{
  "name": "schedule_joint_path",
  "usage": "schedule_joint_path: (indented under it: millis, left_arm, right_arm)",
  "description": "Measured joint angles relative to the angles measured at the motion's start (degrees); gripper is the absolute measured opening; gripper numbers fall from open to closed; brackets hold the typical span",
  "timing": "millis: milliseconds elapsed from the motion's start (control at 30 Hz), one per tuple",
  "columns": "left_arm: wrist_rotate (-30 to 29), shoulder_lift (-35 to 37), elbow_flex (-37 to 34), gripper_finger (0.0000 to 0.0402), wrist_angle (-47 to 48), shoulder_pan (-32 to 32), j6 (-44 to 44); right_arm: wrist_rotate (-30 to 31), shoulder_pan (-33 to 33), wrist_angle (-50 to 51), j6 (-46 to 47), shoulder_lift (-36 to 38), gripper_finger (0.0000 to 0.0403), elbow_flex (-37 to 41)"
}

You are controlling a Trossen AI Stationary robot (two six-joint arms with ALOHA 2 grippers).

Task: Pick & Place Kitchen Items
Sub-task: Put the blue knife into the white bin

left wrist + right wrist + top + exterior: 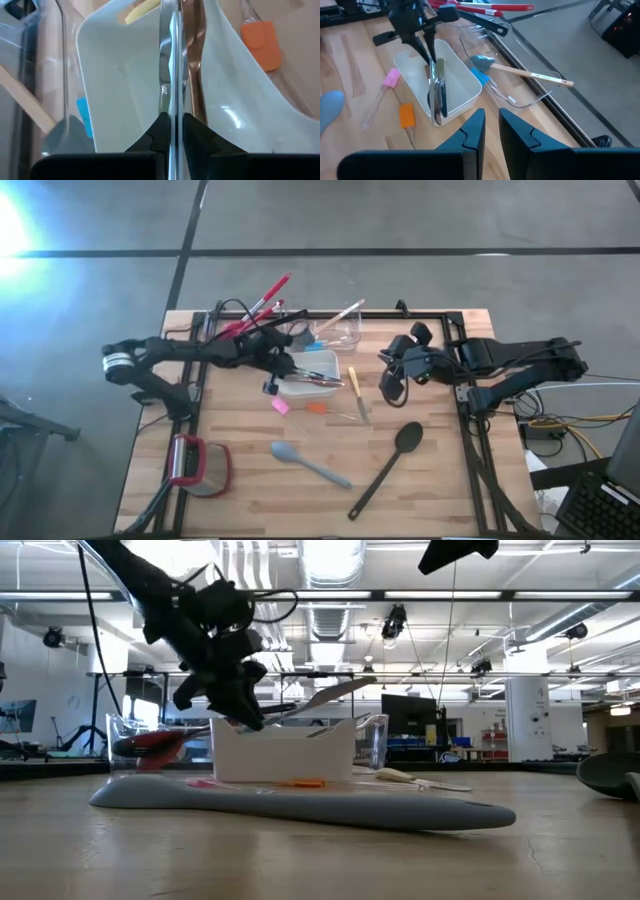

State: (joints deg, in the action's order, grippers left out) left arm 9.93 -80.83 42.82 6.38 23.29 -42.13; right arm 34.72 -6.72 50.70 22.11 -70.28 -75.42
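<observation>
Left wrist view: my left gripper (pixel 172 131) is pinched tight on a metal utensil (pixel 170 75), which runs straight out from between my fingertips over the white dish (pixel 120 75).
Beside it: a copper-toned utensil (pixel 195 55) lies along the same line in the dish.
Past the dish wall: an orange piece (pixel 260 42) on the table.
Right wrist view: my right gripper (pixel 491 132) hangs above the wood, jaws nearly together with a thin gap, nothing between them.
Ahead of it: the dish with the metal pieces in it, my left gripper coming down on them from above.
By the dish: a pink piece (pixel 391 78) and the orange piece on the table.
Clear tub (pixel 520 75): beside the dish, a wooden-handled blue brush (pixel 520 70) lying across it.
High view, near edge: black spoon (pixel 385 470) and grey-blue spatula (pixel 310 463) flat on the table, apart; red-and-grey gadget (pixel 195 465) near the left corner.
Middle: a light-handled knife (pixel 357 393) just right of the dish.
Far side: red whisk (pixel 258 305) sticking out past the table's back edge.
</observation>
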Motion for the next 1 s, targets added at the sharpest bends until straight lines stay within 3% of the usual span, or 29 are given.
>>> schedule_joint_path:
  millis: [133, 267, 567, 800, 1000]
  left_arm:
    - [6.0, -0.8, -1.7, 0.0033, -1.1, 3.4, -0.9]
    - [7.2, -1.0, -2.2, 0.0033, -0.8, 4.9, -4.1]
    - [-1.7, -1.1, -2.6, 0.0037, -0.4, 5.1, -8.5]
    - [-2.6, -0.6, -2.5, 0.0137, -1.7, 5.2, -5.2]
    - [-2.4, -0.3, -2.4, 0.0175, -1.5, 5.1, -3.9]
  right_arm:
    - [0.0, 0.0, -0.1, 0.1, -0.3, 0.0050, 0.2]
    - [0.0, 0.0, -0.3, 0.2, -0.3, 0.0049, 0.2]
    - [0.0, 0.0, -1.7, 0.2, -0.3, 0.0047, 0.2]
    - [0.0, 0.0, -1.7, 0.2, -0.3, 0.0049, 0.2]
    - [-0.1, 0.0, -1.7, 0.2, -0.4, 0.0049, 0.2]
